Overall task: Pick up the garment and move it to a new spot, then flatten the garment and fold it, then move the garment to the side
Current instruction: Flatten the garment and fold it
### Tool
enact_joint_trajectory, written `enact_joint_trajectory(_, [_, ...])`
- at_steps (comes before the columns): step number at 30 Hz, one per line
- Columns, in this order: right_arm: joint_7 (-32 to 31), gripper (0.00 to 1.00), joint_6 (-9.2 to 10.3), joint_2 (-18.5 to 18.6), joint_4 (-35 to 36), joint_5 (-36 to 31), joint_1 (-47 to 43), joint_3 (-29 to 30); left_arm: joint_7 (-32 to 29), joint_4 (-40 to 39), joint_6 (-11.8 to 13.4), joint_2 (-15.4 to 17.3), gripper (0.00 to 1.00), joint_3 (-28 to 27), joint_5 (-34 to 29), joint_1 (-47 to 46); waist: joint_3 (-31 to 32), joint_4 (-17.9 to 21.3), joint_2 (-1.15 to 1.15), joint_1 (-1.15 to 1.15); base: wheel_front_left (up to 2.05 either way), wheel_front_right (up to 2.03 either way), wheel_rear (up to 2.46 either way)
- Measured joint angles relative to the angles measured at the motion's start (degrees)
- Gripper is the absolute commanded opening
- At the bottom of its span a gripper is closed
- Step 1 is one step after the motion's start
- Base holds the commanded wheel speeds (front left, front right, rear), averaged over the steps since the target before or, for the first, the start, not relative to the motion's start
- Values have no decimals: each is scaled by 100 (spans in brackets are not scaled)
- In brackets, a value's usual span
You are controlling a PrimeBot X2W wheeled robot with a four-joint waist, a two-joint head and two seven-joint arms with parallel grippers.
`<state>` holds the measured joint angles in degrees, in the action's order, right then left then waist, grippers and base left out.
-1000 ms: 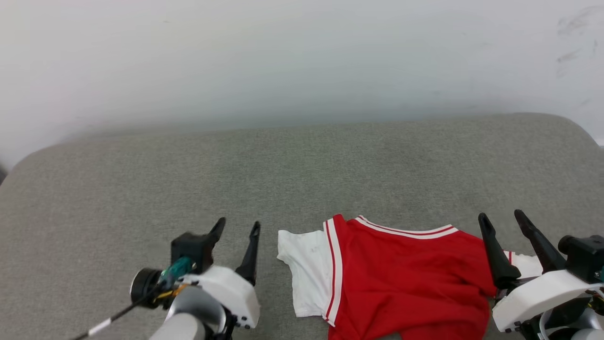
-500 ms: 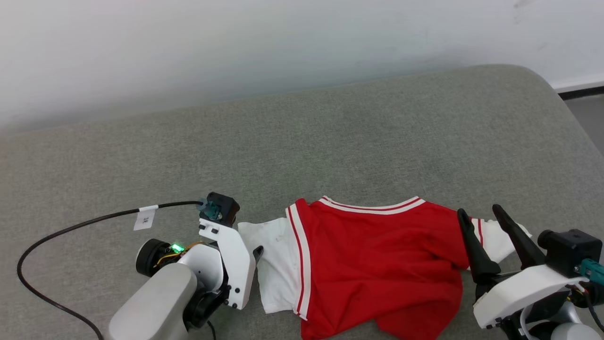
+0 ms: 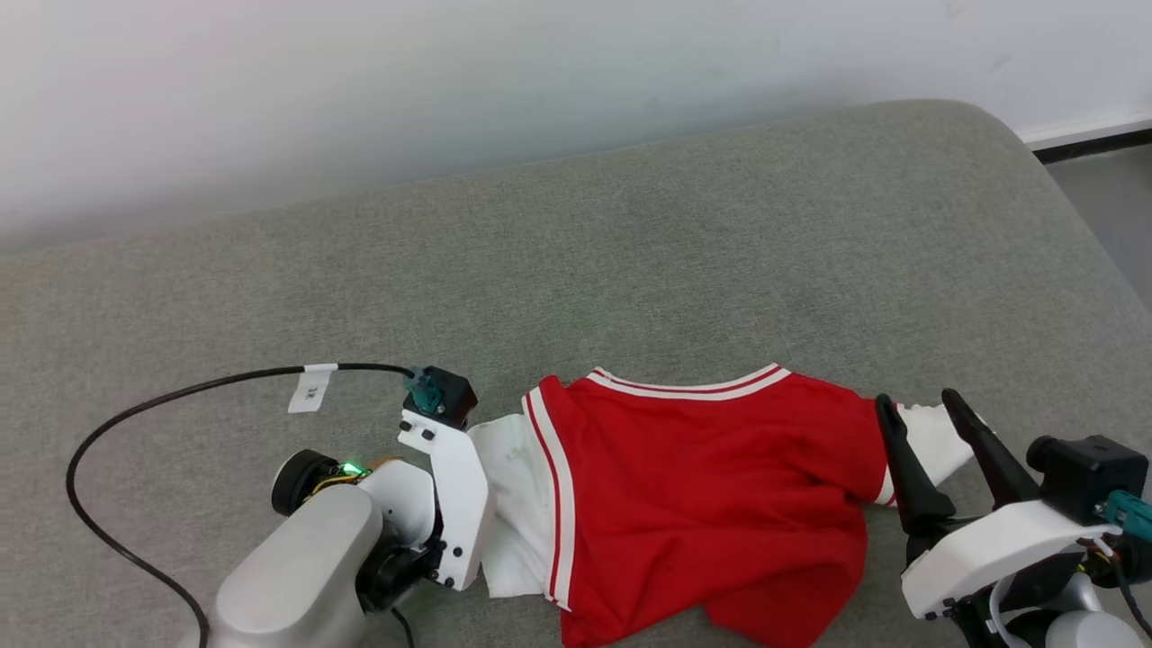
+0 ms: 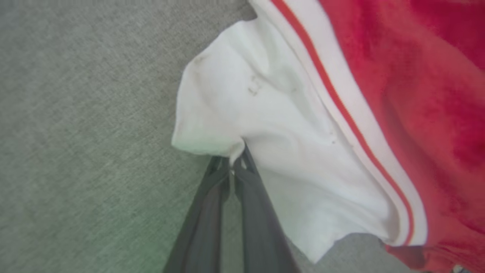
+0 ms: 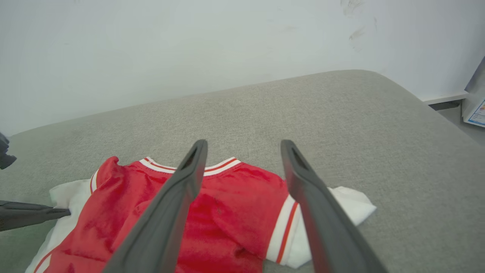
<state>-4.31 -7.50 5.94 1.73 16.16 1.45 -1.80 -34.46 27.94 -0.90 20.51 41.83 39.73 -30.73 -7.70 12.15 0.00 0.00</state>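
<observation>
A big grey cushion (image 3: 630,252) with a soft, woven top is the bed for the work.

Closest to the robot are its two arms. The left gripper (image 4: 232,167) has its two dark fingers pressed together. They pinch the edge of the white sleeve (image 4: 242,98) on the robot's left side of the garment (image 3: 702,504). The cloth bunches up a little where the fingertips bite it.

The right gripper (image 3: 916,399) has its fingers wide apart and nothing between them. In the head view the other white sleeve (image 3: 931,441) shows in the gap between the fingers. The fingers do not touch the cloth.

The garment lies on the near part of the cushion, between the two grippers. It is red with white sleeves, and there is a white band with a red stripe at each shoulder and at the neck. The neck points away from the robot. The red part is wrinkled and its bottom edge is folded over. No letters or numbers can be seen on the garment.

A black cable (image 3: 180,396) with a small white tag (image 3: 310,391) loops over the cushion from the left arm.

Farther back, the cushion meets a plain white wall (image 3: 450,90). At the far right is a bit of grey floor (image 3: 1107,189).
</observation>
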Motion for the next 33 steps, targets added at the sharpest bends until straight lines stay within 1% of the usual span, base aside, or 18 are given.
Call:
enact_joint_trajectory(3, [-22,100,0,-7,4,4,-5,74,304,-147,120,77,0,-60,-96,75,39,-123,0,0,0,0,0])
enact_joint_trajectory(7, [-76,100,1,-8,42,7,-53,201,659,-546,381,336,0,-290,-137,271,108,-353,0,0,0,0,0])
enact_joint_trajectory(14, [-221,100,0,-41,170,-15,-220,391,1005,-1406,1094,856,0,-810,109,1358,276,-793,0,0,0,0,0])
enact_joint_trajectory(18, [-311,100,0,-69,250,-52,-331,499,1095,-1724,1366,924,0,-959,365,2073,368,-993,0,0,0,0,0])
enact_joint_trajectory(20, [-361,100,0,-82,305,-52,-378,533,1160,-1816,1433,877,0,-991,487,2346,410,-1060,0,0,0,0,0])
enact_joint_trajectory(22, [-415,100,0,-94,343,-52,-415,582,1263,-1856,1463,760,0,-1000,545,2485,439,-1108,0,0,0,0,0])
enact_joint_trajectory(23, [-433,100,0,-96,366,-52,-419,606,1337,-1859,1471,714,43,-1001,549,2510,453,-1125,0,0,0,0,0])
enact_joint_trajectory(24, [-469,100,0,-98,391,-52,-425,634,1448,-1862,1479,671,81,-1014,544,2523,468,-1139,0,0,0,0,0])
enact_joint_trajectory(25, [-494,100,0,-101,403,-53,-444,658,1538,-1867,1510,626,100,-1031,531,2526,494,-1147,0,0,0,0,0])
enact_joint_trajectory(29, [-673,100,0,-108,509,-55,-610,761,2092,-1959,1604,521,100,-1163,420,2552,643,-1167,0,0,0,0,0])
enact_joint_trajectory(33, [-870,100,0,-108,611,-49,-728,859,2798,-2156,1711,482,100,-1284,101,2546,782,-1173,0,0,0,0,0])
